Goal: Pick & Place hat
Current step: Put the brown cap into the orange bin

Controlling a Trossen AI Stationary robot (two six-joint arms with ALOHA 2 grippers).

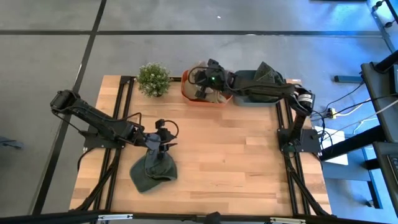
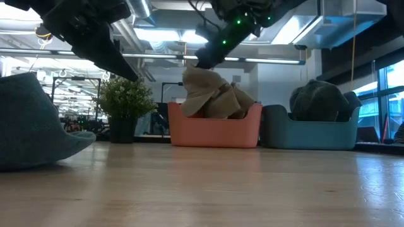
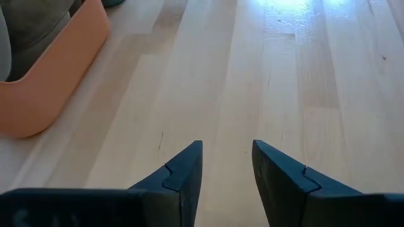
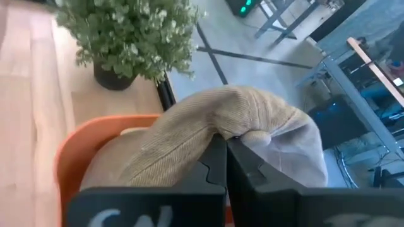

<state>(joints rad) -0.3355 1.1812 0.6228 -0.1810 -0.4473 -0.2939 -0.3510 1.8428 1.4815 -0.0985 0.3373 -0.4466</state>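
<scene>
Over the orange bin [image 1: 186, 92] at the bench's far edge, my right claw [image 4: 226, 151] is pinching the tan hat [image 4: 208, 135] by one thin fold; it is risking slipping free. Left claw [image 3: 227, 170] is hanging released above the green hat [image 1: 152, 171].

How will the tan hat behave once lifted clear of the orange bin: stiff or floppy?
Probably floppy: the tan hat folds and droops around the right gripper pinching it. Likely light, since a small pinch holds it over the orange bin. The brim may snag the rim.
</scene>
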